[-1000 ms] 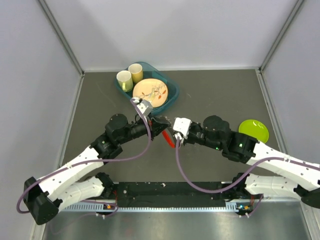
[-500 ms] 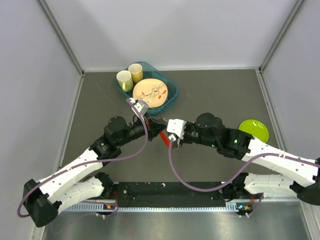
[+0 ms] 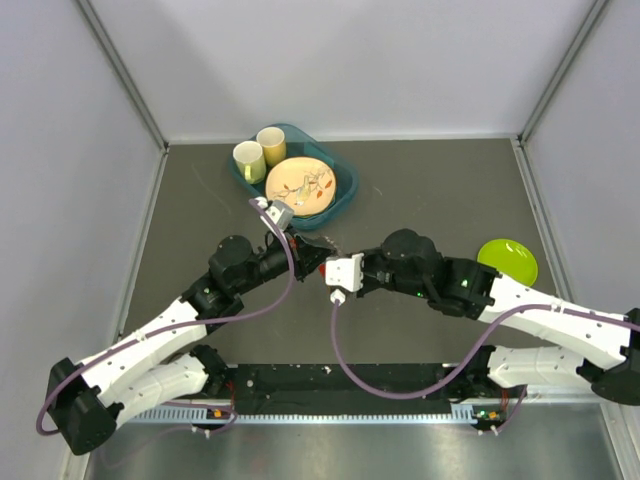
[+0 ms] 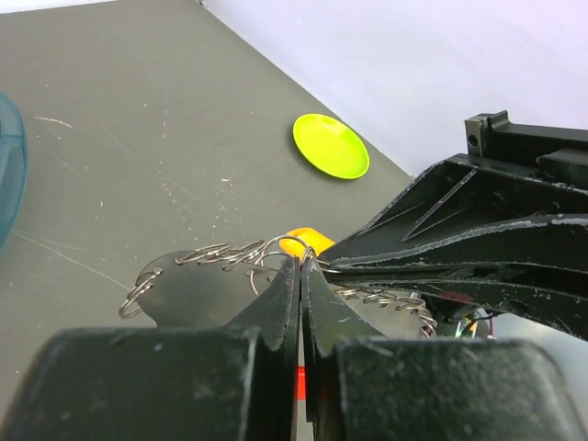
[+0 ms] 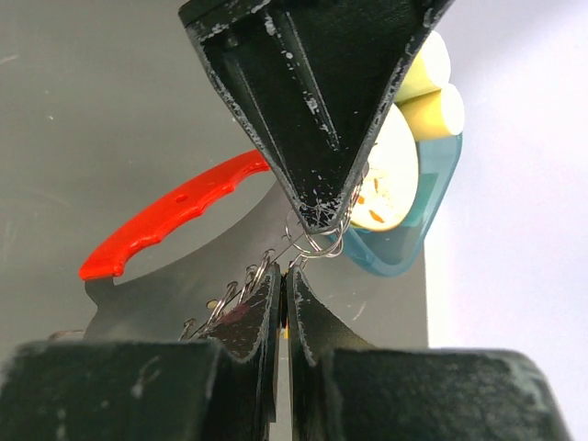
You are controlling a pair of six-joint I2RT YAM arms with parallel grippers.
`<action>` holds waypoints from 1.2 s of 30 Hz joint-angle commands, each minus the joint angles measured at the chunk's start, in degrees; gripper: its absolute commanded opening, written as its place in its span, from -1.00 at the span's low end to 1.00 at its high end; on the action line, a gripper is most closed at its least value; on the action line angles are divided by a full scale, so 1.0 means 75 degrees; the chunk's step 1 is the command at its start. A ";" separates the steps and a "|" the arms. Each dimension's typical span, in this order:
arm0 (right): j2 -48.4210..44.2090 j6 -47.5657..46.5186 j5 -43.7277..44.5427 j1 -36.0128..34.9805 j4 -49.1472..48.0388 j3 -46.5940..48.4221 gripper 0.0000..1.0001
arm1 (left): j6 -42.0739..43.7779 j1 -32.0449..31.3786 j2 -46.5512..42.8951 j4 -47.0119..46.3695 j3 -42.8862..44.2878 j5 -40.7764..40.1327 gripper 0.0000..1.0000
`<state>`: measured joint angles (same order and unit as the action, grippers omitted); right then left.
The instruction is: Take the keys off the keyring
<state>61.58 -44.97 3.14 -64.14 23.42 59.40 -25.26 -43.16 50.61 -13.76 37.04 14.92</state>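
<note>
Over the middle of the table my left gripper (image 3: pixel 318 256) and right gripper (image 3: pixel 328 264) meet tip to tip, both shut. In the left wrist view the left gripper (image 4: pixel 301 264) pinches the thin wire keyring (image 4: pixel 292 243), and a yellow key head (image 4: pixel 310 241) sits at the right gripper's fingers (image 4: pixel 432 266). A chain of small metal rings (image 4: pixel 197 257) trails left. The right wrist view shows the right gripper (image 5: pixel 283 272) shut just below the keyring (image 5: pixel 317 241), a sliver of yellow between its jaws. The red clip (image 5: pixel 175 216) hangs left of the fingers in that view. Other keys are hidden.
A teal tray (image 3: pixel 345 195) at the back holds a patterned plate (image 3: pixel 300 183) and two yellow cups (image 3: pixel 249 158). A lime-green plate (image 3: pixel 507 260) lies on the table at the right, behind the right arm. Grey walls close in the table on three sides.
Both grippers have hardly shifted, still joined at the keyring. The red clip, plainly seen from above earlier, is now almost hidden under the right wrist.
</note>
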 commanded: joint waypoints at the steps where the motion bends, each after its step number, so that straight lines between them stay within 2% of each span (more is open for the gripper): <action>1: -0.0043 -0.1115 0.0027 -0.0214 0.0850 0.0237 -1.00 | 0.0051 0.0211 -0.0174 -0.1435 0.0148 -0.0618 -1.00; 19: 0.0918 -0.3752 0.0460 -0.0167 0.0897 0.0811 -1.00 | 0.0203 0.0200 0.0107 -0.1693 0.0136 0.0483 -1.00; 21: 0.0907 -0.3684 0.0193 0.0252 0.0897 0.1068 -1.00 | 0.0285 0.0211 0.0189 -0.1704 0.0159 0.0670 -1.00; 24: 0.0789 -0.3309 -0.0860 0.0734 0.0862 0.1222 -1.00 | 0.0309 0.0211 0.0260 -0.1740 0.0125 0.0835 -1.00; 30: 0.0860 -0.2688 -0.1986 0.1063 0.0628 0.1081 -1.00 | 0.0098 0.0200 0.0377 -0.2220 -0.0005 0.1011 -1.00; 36: 0.0872 -0.2384 -0.1825 0.1040 0.0592 0.0635 -1.00 | 0.0039 0.0223 0.0424 -0.2209 0.0077 0.0777 -1.00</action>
<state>68.03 -65.91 -7.22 -56.45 29.32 65.69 -23.29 -41.12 54.19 -21.87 36.14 18.85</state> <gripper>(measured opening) 0.009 0.009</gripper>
